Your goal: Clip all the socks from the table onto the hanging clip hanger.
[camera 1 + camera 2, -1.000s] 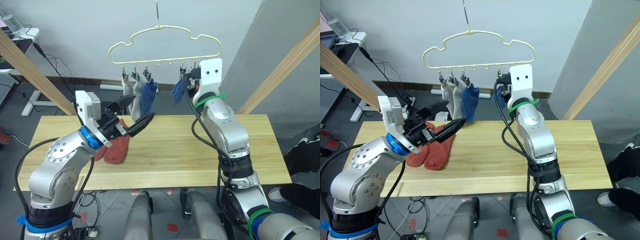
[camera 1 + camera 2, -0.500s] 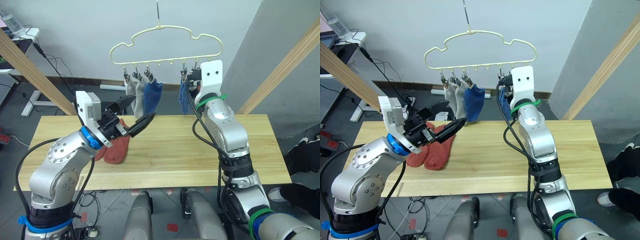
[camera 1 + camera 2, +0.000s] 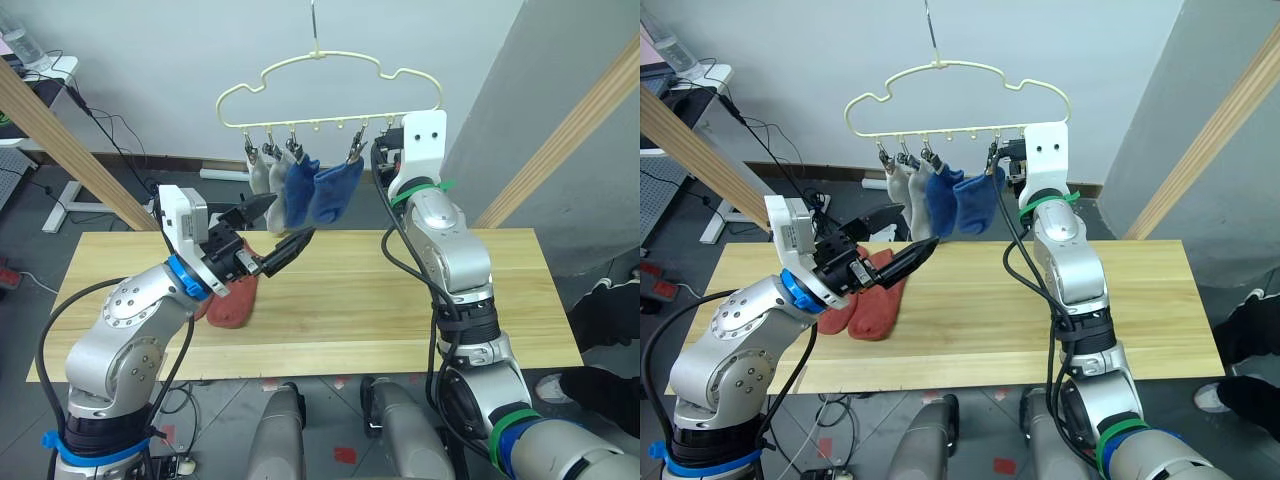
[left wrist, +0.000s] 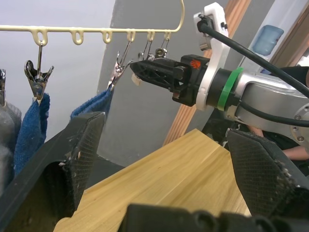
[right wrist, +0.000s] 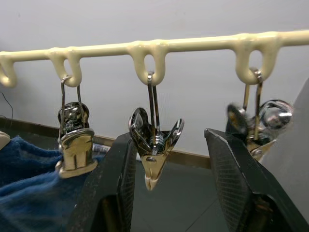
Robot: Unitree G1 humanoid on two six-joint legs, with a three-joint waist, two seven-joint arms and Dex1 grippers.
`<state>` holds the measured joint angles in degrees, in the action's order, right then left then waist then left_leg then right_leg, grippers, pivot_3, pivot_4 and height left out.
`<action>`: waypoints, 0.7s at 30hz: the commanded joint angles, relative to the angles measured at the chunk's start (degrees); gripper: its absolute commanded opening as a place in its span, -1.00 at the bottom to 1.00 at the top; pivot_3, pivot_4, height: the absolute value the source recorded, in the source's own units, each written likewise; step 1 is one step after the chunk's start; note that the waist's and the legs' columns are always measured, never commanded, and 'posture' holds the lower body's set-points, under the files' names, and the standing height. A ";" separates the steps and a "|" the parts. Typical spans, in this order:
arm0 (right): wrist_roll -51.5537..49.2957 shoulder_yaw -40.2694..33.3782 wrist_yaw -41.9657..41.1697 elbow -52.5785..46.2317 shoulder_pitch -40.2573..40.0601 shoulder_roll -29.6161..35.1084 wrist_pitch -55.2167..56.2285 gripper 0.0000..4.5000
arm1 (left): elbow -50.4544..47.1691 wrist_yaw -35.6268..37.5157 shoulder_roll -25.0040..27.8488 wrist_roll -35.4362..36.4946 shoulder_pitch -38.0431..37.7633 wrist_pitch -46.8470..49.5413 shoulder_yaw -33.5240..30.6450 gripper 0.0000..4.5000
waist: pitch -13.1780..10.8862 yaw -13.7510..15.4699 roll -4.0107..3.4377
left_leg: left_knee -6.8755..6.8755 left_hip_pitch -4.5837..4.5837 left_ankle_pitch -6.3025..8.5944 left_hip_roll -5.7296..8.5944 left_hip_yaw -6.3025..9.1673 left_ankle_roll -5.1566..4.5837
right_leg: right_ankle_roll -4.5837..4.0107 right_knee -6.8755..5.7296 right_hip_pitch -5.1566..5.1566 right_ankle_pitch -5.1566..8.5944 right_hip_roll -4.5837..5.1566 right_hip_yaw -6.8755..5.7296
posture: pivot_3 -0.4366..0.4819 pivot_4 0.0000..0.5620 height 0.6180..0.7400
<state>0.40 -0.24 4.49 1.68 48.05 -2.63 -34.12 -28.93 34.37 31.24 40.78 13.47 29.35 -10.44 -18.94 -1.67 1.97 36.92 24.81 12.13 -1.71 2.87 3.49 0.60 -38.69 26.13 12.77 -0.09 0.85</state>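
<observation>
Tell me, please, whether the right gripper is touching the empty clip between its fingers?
Apart. In the right wrist view the right gripper is open, and the empty clip hangs between its fingers with a gap on either side.

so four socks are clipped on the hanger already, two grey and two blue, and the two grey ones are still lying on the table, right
Not quite: the two socks left on the table are the rust-red socks, not grey, as the right eye view shows. The rest holds: two grey socks and two blue socks hang on the clip hanger.

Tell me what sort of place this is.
Probably a robot lab or test room, not a home. A bare wooden table stands on a grey floor with loose cables along the wall, slanted wooden poles frame it, and a clip hanger hangs above as a staged laundry setup.
</observation>
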 commanded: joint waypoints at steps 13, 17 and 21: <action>-2.96 -0.82 -0.49 -1.59 2.67 -2.60 0.84 -0.75 | -2.14 -0.47 -0.83 -0.72 0.29 -1.40 0.14 1.00 | 0.00 0.00 0.00 | 0.00 0.00 0.00 -0.01 0.01 0.00 | 0.00 -0.01 0.00 0.00 0.00 -0.02 | 0.02 0.09 1.00; -3.14 -0.90 -0.87 -1.32 2.85 -2.61 1.16 -0.75 | -2.30 -0.48 -0.95 -0.77 0.21 -1.28 0.05 1.00 | 0.00 0.00 0.00 | 0.00 0.00 0.00 0.00 0.01 0.00 | 0.00 -0.01 0.00 0.00 0.00 -0.01 | 0.02 0.09 1.00; -3.20 -1.17 -1.06 -0.83 3.00 -1.93 1.49 -0.75 | -2.22 -0.47 -1.08 -1.03 0.35 -1.29 0.16 1.00 | 0.00 0.00 0.00 | 0.00 0.00 0.00 0.00 0.01 0.00 | 0.00 -0.02 0.00 0.00 0.00 -0.02 | 0.01 0.10 1.00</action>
<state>-2.28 -1.03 3.74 2.35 49.73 -4.65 -33.90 -28.93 34.21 30.15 40.00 13.57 29.30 -10.33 -18.94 -1.67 1.97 36.92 24.81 12.14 -1.71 2.88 3.49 0.60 -38.70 26.13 12.78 -0.09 0.84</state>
